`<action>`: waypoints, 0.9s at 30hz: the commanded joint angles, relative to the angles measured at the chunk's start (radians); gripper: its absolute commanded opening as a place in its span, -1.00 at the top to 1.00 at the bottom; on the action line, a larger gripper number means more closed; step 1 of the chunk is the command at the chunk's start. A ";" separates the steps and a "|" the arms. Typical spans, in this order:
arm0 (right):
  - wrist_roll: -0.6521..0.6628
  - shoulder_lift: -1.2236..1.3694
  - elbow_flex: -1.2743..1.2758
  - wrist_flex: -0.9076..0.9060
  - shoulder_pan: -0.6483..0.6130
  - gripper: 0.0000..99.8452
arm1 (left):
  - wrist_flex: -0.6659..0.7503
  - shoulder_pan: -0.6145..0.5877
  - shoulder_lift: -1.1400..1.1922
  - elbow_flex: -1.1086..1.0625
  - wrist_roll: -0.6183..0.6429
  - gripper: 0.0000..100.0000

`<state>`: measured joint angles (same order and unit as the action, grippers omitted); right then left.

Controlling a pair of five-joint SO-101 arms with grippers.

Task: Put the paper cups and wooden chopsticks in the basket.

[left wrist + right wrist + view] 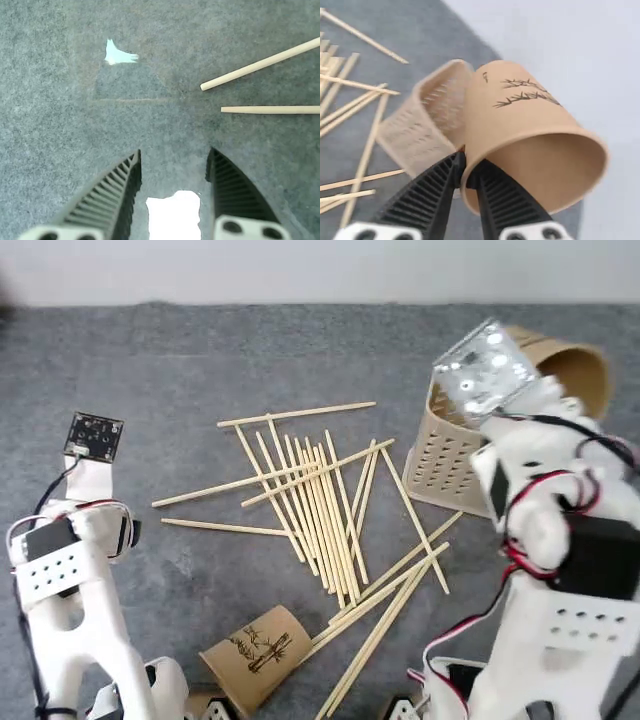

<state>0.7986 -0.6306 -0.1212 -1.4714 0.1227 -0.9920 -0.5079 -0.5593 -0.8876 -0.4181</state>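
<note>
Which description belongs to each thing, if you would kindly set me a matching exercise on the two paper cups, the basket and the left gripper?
Things:
1. far paper cup
2. near paper cup
3. basket
4. left gripper

Descriptions:
A. open above the grey mat
B. beige, with holes in its wall
C. lying on its side on the mat
D. pinched at its rim by the right gripper

Pairs: 1-D, 2-C, 3-B, 4-A.

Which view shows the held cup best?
Right wrist view: the cup is nearly whole, its rim pinched in the right end effector, close to the basket. In the high view the arm hides part of the cup. The left wrist view looks at mat and chopsticks.
</note>
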 commanded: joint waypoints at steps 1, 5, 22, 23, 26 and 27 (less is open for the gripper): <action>0.055 -0.035 -0.051 0.067 0.084 0.98 | 0.071 -0.002 -0.021 -0.022 0.008 0.59; 0.126 -0.033 -0.049 0.062 0.143 0.98 | 0.114 -0.002 -0.021 -0.054 0.008 0.59; 0.273 0.211 -0.052 0.067 0.226 0.98 | 0.106 -0.002 -0.021 -0.058 0.008 0.59; 0.293 0.217 -0.052 0.061 0.226 0.98 | 0.106 -0.002 -0.021 -0.058 0.008 0.59; 0.315 0.226 -0.052 0.059 0.226 0.98 | 0.106 -0.002 -0.021 -0.058 0.008 0.59; 0.315 0.225 -0.052 0.058 0.229 0.98 | 0.106 -0.002 -0.021 -0.058 0.008 0.59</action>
<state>1.0978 -0.4051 -0.1227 -1.4285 0.3391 -0.9045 -0.5079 -0.5593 -0.9505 -0.4181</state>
